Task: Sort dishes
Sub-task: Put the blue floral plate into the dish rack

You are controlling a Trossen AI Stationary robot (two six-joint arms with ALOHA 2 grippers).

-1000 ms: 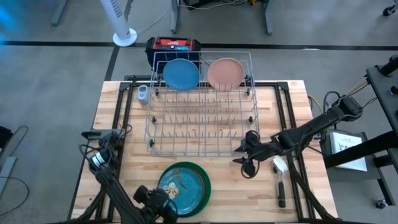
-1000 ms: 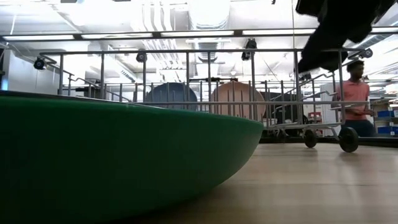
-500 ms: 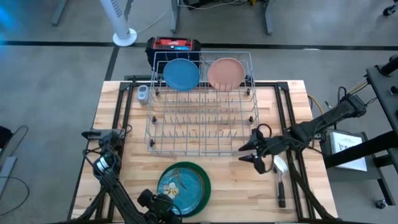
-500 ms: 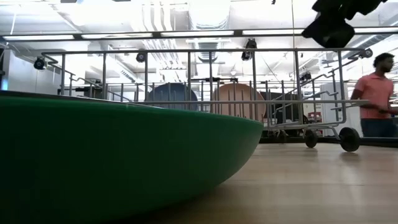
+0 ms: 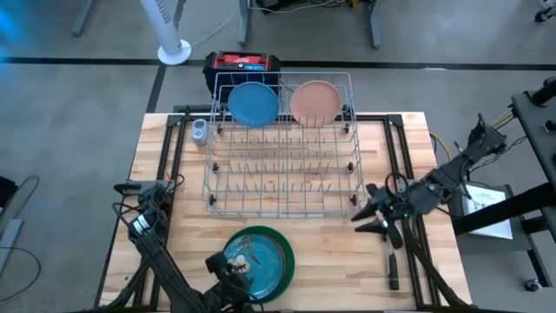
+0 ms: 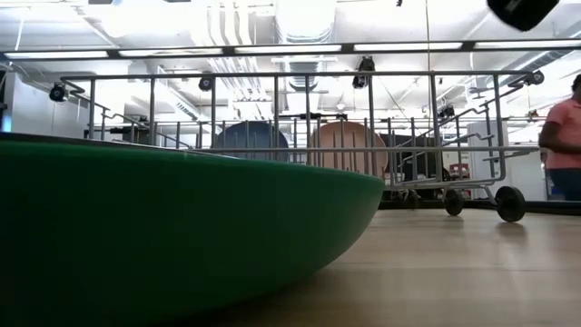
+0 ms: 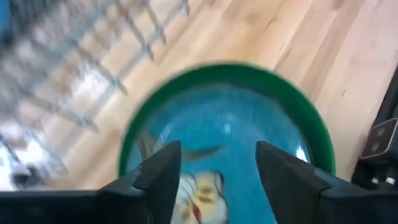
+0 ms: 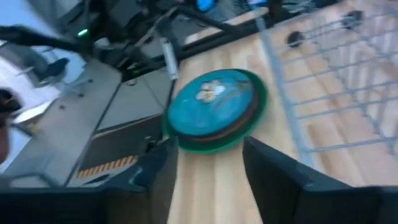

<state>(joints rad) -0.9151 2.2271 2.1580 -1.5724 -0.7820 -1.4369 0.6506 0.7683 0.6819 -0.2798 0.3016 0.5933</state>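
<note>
A grey concrete floor (image 5: 78, 113) surrounds the light wooden table (image 5: 321, 243), crossed by a dark line running along behind it. A white pedestal fan base (image 5: 174, 52) stands on the floor beyond the table's far left corner, near a black and red case (image 5: 243, 63). Long ceiling strip lights (image 6: 300, 47) brighten the room, and a person in a pink shirt (image 6: 565, 136) stands at the far right.

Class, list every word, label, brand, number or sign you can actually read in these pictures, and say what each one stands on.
No text can be read anywhere.
Red and black box behind the wire rack: any markings too small to read.
White paper beside the table: print too small to read.
Green plate: a painted picture, no words.
Blue plate and pink plate: no markings show.
</note>
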